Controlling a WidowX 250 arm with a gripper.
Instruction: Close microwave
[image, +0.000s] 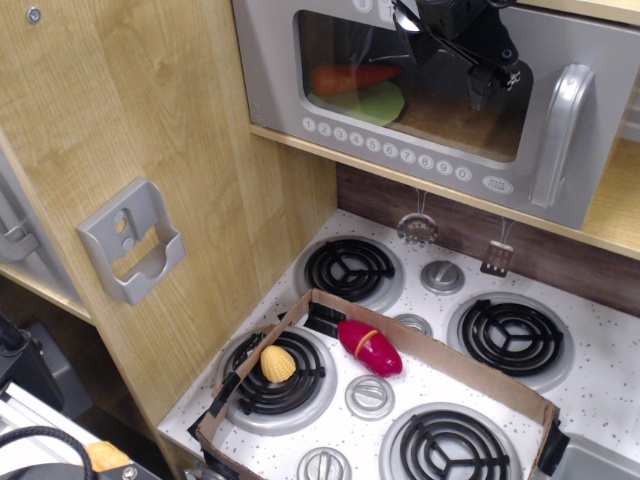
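The microwave sits on a wooden shelf at the top of the view. Its silver-grey door has a clear window, a row of round number buttons along the bottom and a thick curved handle on the right. The door faces out and its right edge seems to stand slightly off the shelf. An orange carrot and a green plate show through the window. My black gripper hangs in front of the window's upper right, left of the handle. Its fingers are too dark to tell open from shut.
Below is a toy stove with four black burners and silver knobs. A low cardboard wall crosses it. A red-and-yellow toy and a yellow toy lie there. A grey slotted bracket hangs on the wood panel. Two small utensils hang under the shelf.
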